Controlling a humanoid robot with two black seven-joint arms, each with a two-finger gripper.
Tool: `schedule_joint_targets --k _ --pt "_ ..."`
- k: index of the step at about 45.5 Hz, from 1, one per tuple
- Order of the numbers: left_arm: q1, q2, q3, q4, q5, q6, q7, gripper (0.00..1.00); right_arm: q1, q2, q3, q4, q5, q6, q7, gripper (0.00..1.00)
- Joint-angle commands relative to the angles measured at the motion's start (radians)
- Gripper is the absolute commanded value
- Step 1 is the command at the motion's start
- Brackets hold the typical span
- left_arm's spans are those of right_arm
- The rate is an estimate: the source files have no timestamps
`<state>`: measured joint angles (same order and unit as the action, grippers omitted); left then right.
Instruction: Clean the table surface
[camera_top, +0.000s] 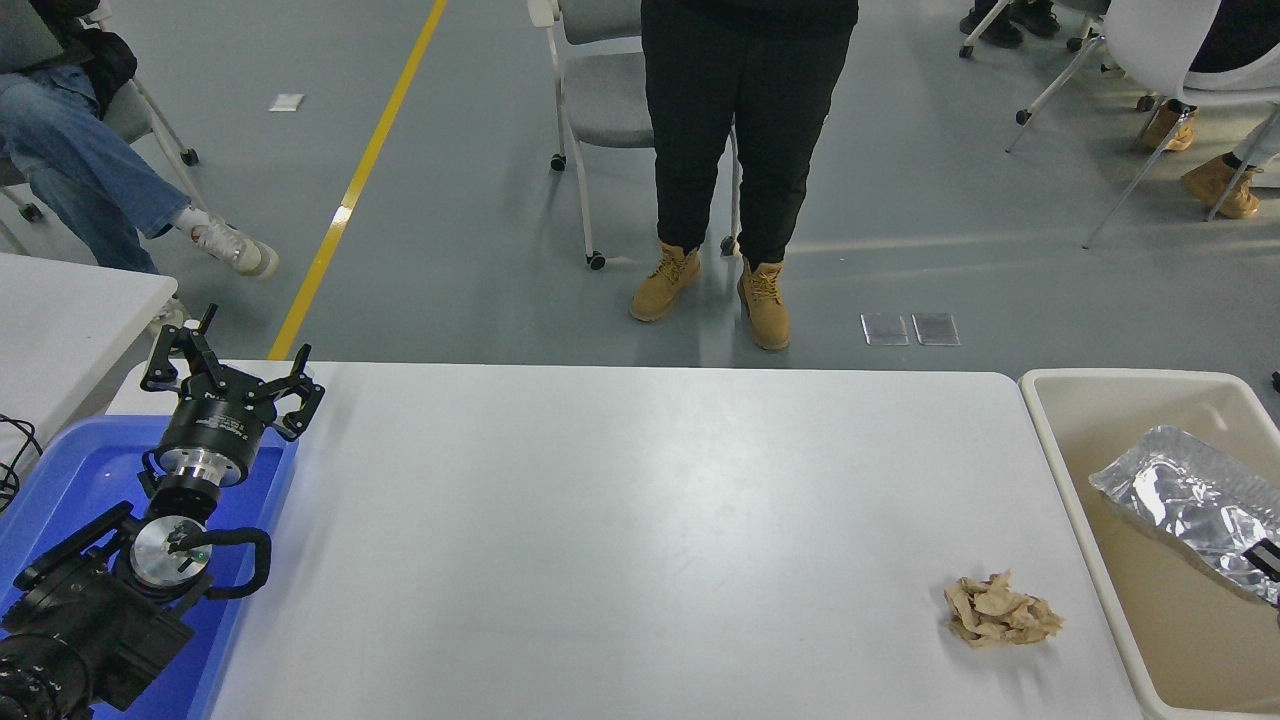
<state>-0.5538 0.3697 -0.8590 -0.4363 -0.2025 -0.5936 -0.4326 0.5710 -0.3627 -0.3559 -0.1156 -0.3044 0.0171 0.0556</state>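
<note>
The white table surface (620, 520) fills the middle of the head view. A crumpled brown paper wad (1000, 610) lies on it near the right front. A crinkled foil tray (1180, 500) hangs tilted inside the beige bin (1060, 470) at the right. Only a black tip of my right gripper (1265, 558) shows at the right edge, gripping the foil tray's lower right end. My left gripper (230, 372) is open and parked at the lower left.
A blue tray (70, 480) lies under the parked left arm. A person in black trousers (745, 130) stands beyond the far edge, with a grey chair (600, 100) behind. Seated people are at the far left and far right.
</note>
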Motion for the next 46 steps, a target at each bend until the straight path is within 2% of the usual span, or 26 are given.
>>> schedule_joint_targets --k 1,5,11,14,18,20,27,46 --pt "0.000 0.000 0.000 0.001 0.000 0.000 0.000 1.00 -0.008 0.013 0.003 -0.001 0.001 -0.008 -0.002 0.00" --pt "0.000 0.000 0.000 -0.001 0.000 0.000 0.000 1.00 -0.008 0.013 0.006 -0.003 0.018 -0.008 -0.002 0.00" --pt "0.000 0.000 0.000 -0.001 0.000 0.000 0.000 1.00 -0.008 0.013 0.008 -0.003 0.019 -0.019 0.000 0.31" --pt "0.000 0.000 0.000 0.001 0.000 0.000 0.000 1.00 -0.008 0.015 0.008 -0.003 0.019 -0.048 0.000 0.43" --pt "0.000 0.000 0.000 0.001 0.000 0.000 0.000 1.00 -0.008 0.022 0.008 -0.001 0.019 -0.094 0.000 0.63" --pt "0.000 0.000 0.000 -0.001 0.000 0.000 0.000 1.00 -0.008 0.025 0.008 -0.001 0.019 -0.115 0.001 0.69" --pt "0.000 0.000 0.000 -0.001 0.000 0.000 0.000 1.00 -0.008 0.050 0.008 -0.003 0.019 -0.187 0.001 0.81" --pt "0.000 0.000 0.000 0.001 0.000 0.000 0.000 1.00 0.027 0.065 0.014 -0.004 0.021 -0.293 0.006 0.81"
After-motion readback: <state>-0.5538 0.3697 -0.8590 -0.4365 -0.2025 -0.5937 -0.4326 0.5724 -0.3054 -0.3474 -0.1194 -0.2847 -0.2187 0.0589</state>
